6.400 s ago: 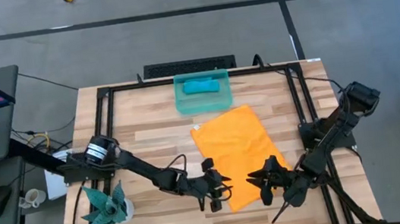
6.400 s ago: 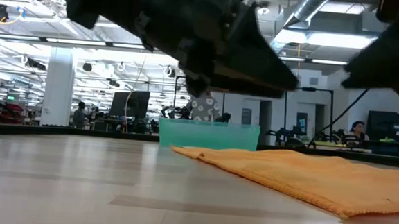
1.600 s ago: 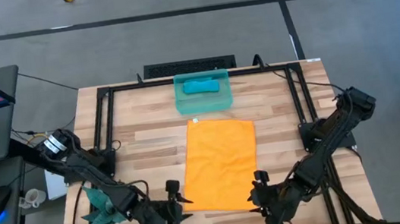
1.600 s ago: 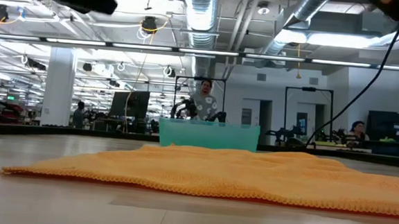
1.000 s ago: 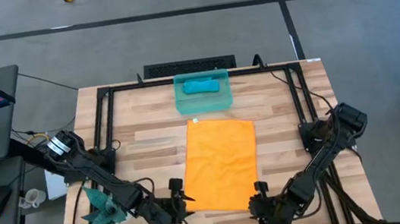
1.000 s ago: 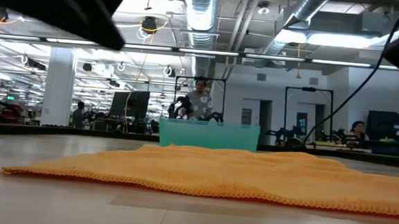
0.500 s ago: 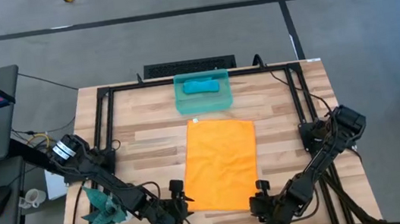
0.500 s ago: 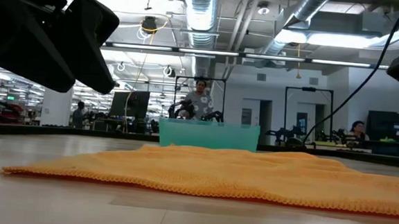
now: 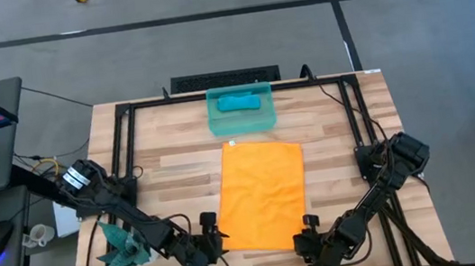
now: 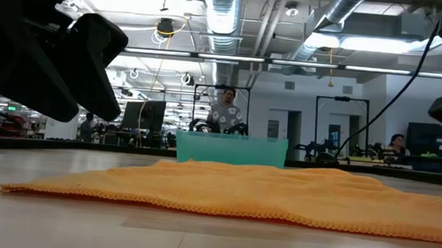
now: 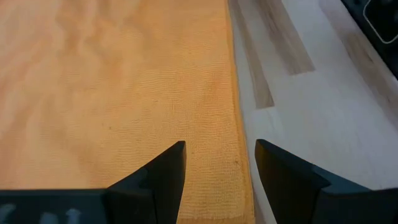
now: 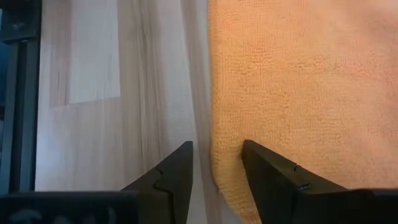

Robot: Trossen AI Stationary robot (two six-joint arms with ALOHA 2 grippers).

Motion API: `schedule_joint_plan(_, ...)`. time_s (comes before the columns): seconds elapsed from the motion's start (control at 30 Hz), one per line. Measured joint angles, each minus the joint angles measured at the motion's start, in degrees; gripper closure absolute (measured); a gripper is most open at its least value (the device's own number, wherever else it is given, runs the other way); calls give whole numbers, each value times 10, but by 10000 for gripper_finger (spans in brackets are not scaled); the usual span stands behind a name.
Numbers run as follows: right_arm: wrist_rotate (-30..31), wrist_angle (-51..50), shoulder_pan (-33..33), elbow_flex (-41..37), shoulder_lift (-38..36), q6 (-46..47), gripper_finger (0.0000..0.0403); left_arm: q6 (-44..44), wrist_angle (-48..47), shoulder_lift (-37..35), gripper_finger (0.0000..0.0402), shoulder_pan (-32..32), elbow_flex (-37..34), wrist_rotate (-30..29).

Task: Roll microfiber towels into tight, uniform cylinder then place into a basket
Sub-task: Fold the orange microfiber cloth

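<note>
**Two towels, one basket, two arms at the near corners**

One orange towel (image 9: pixel 263 195) lies flat mid-surface, its far edge just short of the single teal basket (image 9: pixel 241 118) at the far edge. One rolled teal-blue towel (image 9: pixel 240 103) lies inside the basket. The left gripper (image 9: pixel 213 236) sits at the orange towel's near-left corner, fingers (image 11: pixel 163 174) spread, released, straddling its side edge. The right gripper (image 9: pixel 309 232) sits at the near-right corner, fingers (image 12: pixel 174 171) parted, clasping nothing. No readable writing shows.

An orange towel (image 9: pixel 263 193) is spread flat; both grippers are poised at its near corners.
</note>
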Motion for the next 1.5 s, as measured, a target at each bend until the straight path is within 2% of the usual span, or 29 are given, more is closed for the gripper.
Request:
schedule_joint_plan(0.2, -2, -6, 0, -1, 1, 6, 239, 13, 21, 61, 215, 9, 2, 34)
schedule_joint_plan(0.37, -5, -7, -3, -1, 1, 11, 251, 15, 23, 83, 215, 8, 18, 17)
schedule_joint_plan(0.5, -5, -7, -4, -2, 2, 11, 264, -22, -10, 83, 223, 12, 20, 5)
schedule_joint_plan(0.63, -5, -9, -4, -2, 2, 10, 286, -51, -27, 83, 268, 18, 15, 8)
schedule_joint_plan(0.83, -6, -6, -4, -3, 3, 11, 347, -16, -12, 84, 383, 18, 13, 6)
schedule_joint_plan(0.93, -7, -3, -4, -2, 2, 20, 386, -1, -15, 85, 392, 15, 22, 4)
schedule_joint_plan(1.03, -5, 8, 2, 1, 1, 22, 392, 9, -31, 86, 397, 11, 38, 2)
schedule_joint_plan(1.27, -16, -2, 11, 54, 5, 9, 398, -4, -219, 84, 400, -8, 138, -40)
schedule_joint_plan(1.5, 29, -59, 20, 108, 4, 6, 399, -22, -380, 84, 401, -35, 234, -87)
